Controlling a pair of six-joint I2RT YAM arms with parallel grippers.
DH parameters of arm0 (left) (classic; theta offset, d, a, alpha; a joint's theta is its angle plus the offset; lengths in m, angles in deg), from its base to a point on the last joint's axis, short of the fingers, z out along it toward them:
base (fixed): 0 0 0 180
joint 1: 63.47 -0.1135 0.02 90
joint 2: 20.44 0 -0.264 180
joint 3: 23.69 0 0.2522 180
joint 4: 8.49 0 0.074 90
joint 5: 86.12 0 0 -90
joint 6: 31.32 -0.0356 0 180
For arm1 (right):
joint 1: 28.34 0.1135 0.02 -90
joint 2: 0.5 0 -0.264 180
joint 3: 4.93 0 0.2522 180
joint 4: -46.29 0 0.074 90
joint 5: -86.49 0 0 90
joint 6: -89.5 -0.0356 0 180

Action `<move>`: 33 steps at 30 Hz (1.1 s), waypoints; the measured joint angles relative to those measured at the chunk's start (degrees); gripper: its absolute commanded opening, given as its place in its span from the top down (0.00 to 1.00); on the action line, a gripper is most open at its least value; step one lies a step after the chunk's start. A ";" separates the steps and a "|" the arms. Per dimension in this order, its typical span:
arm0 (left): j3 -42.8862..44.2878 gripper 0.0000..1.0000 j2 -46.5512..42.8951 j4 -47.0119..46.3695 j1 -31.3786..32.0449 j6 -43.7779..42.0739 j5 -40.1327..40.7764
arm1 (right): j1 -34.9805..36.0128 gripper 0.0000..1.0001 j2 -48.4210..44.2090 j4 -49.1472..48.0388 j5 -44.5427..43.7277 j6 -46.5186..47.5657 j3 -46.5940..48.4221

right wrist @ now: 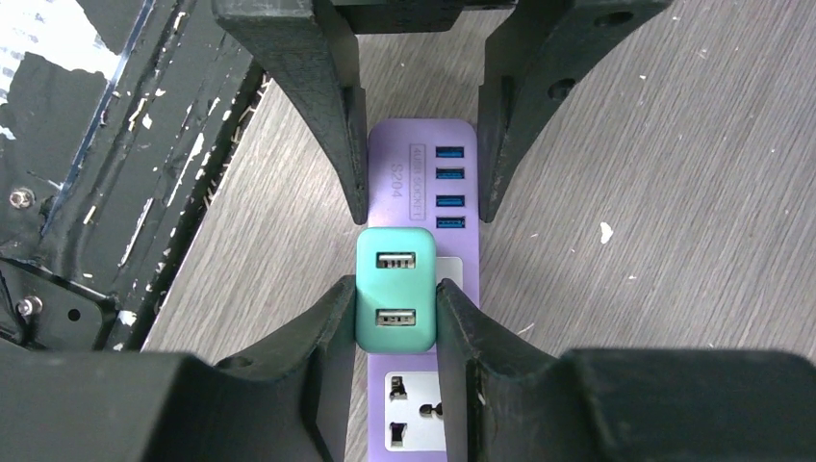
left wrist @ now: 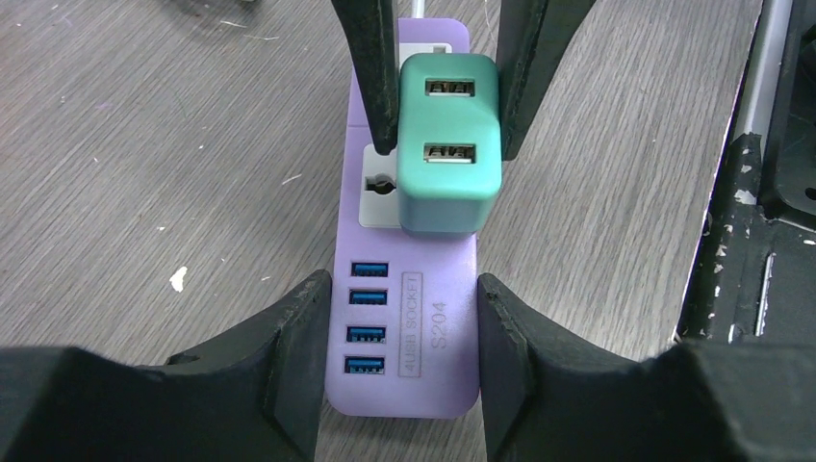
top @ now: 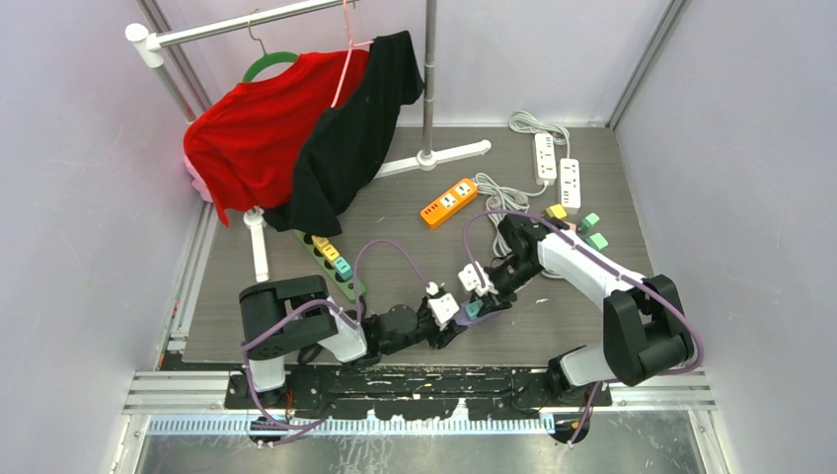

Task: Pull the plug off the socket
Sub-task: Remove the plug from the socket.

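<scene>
Purple plastic power strip (left wrist: 438, 332) lies flat on the grey wood-grain surface (left wrist: 144, 173), close to the near edge between the two arms. Its face carries a column of four blue USB ports at one end and white outlet panels along the rest.

Teal plug (right wrist: 395, 289), a blocky adapter with two USB slots on its top face, stands on the strip just past the USB ports and covers most of one white outlet panel. Its base meets the strip's face; the prongs are hidden.

Left gripper (left wrist: 402, 318) straddles the USB end of the strip. One finger lies against each long side, so it is closed on the strip's body.

Right gripper (right wrist: 396, 289) comes in from the opposite end. Its two black fingers are pressed against opposite sides of the teal plug, clamping it. In the overhead view the two grippers meet nose to nose over the strip.

Elsewhere on the surface:
- an orange power strip (top: 449, 202) near the middle
- two white power strips (top: 558, 170) with coiled cable at the far right
- a green strip (top: 334, 265) carrying coloured plugs at the left
- a few loose coloured plugs (top: 590, 229) beyond the right arm

Red and black garments (top: 296, 138) hang on a rack (top: 427, 89) at the far left.
</scene>
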 measured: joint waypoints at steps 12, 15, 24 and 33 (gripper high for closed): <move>0.26 1.00 0.00 0.39 -0.11 0.02 0.33 | -2.47 0.99 -0.55 -3.45 0.52 -10.05 0.00; 0.31 1.00 0.00 0.39 -0.22 0.20 0.28 | -3.93 0.99 -0.59 -1.66 1.38 -6.99 0.00; -0.04 1.00 0.00 0.26 -0.15 0.20 0.55 | -5.42 0.99 0.28 7.41 5.25 4.55 0.83; -1.33 1.00 0.00 -1.60 -0.15 0.22 1.36 | -14.73 0.99 0.28 9.79 11.15 -4.74 6.67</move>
